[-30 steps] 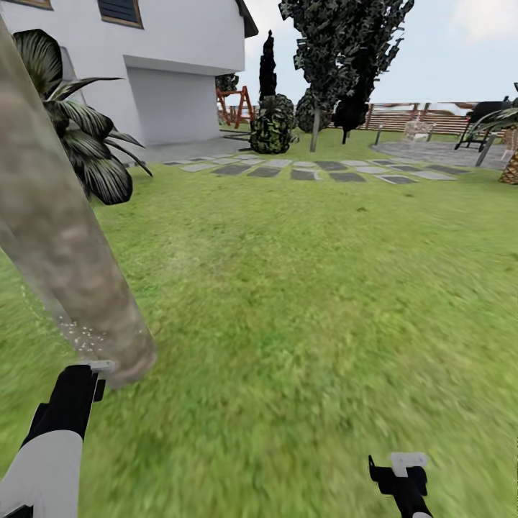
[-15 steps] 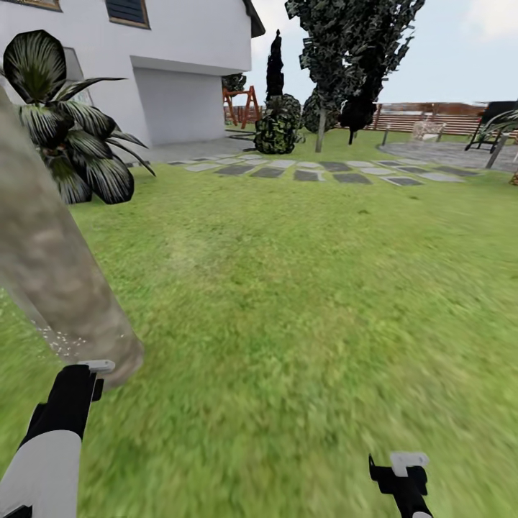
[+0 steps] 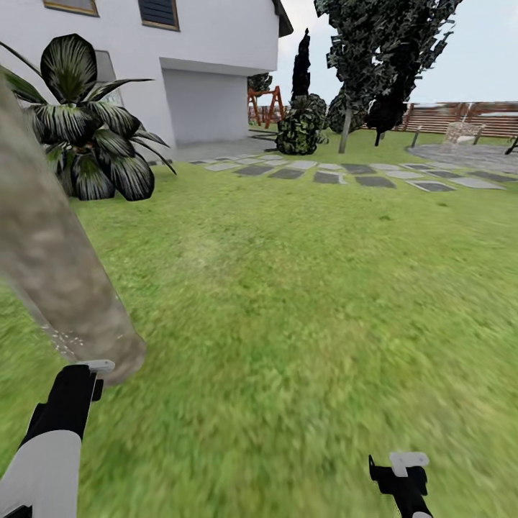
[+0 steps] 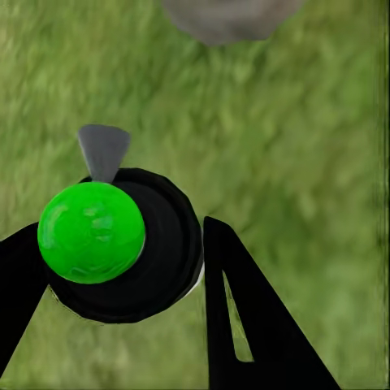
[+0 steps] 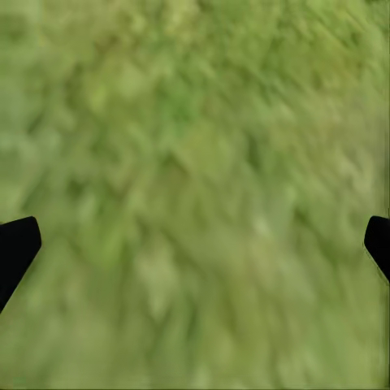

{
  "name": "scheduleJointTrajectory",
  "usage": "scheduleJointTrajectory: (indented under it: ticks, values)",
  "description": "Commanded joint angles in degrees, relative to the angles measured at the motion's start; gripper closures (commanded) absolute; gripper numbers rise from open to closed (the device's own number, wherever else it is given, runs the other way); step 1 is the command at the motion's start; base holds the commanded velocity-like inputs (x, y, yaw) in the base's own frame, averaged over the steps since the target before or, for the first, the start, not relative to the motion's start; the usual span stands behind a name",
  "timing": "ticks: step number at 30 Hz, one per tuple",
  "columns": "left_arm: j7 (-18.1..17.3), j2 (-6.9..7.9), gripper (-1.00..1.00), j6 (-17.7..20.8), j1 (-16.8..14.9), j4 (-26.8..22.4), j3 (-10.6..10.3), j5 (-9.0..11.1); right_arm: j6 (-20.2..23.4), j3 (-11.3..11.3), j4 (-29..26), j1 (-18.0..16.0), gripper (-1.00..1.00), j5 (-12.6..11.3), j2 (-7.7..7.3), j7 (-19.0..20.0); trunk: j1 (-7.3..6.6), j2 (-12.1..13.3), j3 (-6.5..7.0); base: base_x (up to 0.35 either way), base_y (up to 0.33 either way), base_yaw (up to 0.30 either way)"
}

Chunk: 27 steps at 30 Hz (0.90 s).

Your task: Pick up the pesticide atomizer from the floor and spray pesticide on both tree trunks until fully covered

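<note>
A thick pale, mottled tree trunk (image 3: 50, 266) is seen leaning across the left of the head view, its base met by the lawn (image 3: 302, 302) just ahead of the left gripper (image 4: 122, 268). Fine white specks of pesticide (image 3: 68, 337) are scattered low on the trunk near its foot. In the left wrist view the jaws are clamped on the pesticide atomizer (image 4: 122, 244), a round black body topped by a bright green cap, with a small grey nozzle (image 4: 103, 150) pointed toward the grey trunk base across blurred grass. In the head view the left arm (image 3: 50, 439) is held low at the left edge, its black end just below the trunk's foot. The right gripper (image 5: 195, 244) is held low over bare grass, well apart from the trunk; its jaws are spread wide, with only two black fingertips (image 5: 16, 248) visible at the frame's sides and nothing between them. Farther off, a broad-leaved dark plant (image 3: 93, 144) is noted before a white house (image 3: 165, 65), with grey stone slabs (image 3: 338, 173), dark bushes (image 3: 298, 129), a second tree (image 3: 381, 50) and a brown slat fence (image 3: 460, 115) beyond.
</note>
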Motion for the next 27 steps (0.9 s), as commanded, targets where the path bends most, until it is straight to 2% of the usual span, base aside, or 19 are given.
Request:
scheduleJointTrajectory:
  ticks: [1, 5, 13, 23, 27]
  values:
    - [-0.30, -0.02, 1.00, 0.19, -0.04, -0.08, 0.08, -0.41, -0.14, 0.52, 0.02, -0.02, -1.00, -0.52, 0.00, -0.10, 0.01, -0.02, -0.05, 0.232, -0.204, 0.003]
    - [-0.30, -0.02, 1.00, 0.19, -0.04, -0.08, 0.01, -0.34, -0.14, 0.56, 0.02, -0.02, -1.00, -0.52, 0.00, -0.10, 0.01, -0.02, -0.05, 0.218, -0.215, 0.108]
    - [-0.31, -0.02, 1.00, 0.19, -0.04, -0.23, 0.16, -0.12, -0.12, 0.54, 0.02, -0.02, -1.00, -0.52, 0.00, -0.10, 0.01, -0.02, -0.05, 0.130, -0.257, 0.268]
    - [-1.25, 0.13, 1.00, 0.31, -1.12, 0.15, -0.33, 0.12, -0.09, 0.52, 0.04, -0.02, -1.00, -0.52, 0.00, -0.10, 0.01, -0.02, -0.05, 0.003, -0.021, 0.276]
    - [-1.26, 0.16, 1.00, 0.61, -3.49, -0.03, -0.28, 0.12, -0.11, 0.50, 0.03, -0.02, -1.00, -0.52, 0.00, -0.10, 0.01, -0.02, -0.05, 0.000, 0.000, 0.268]
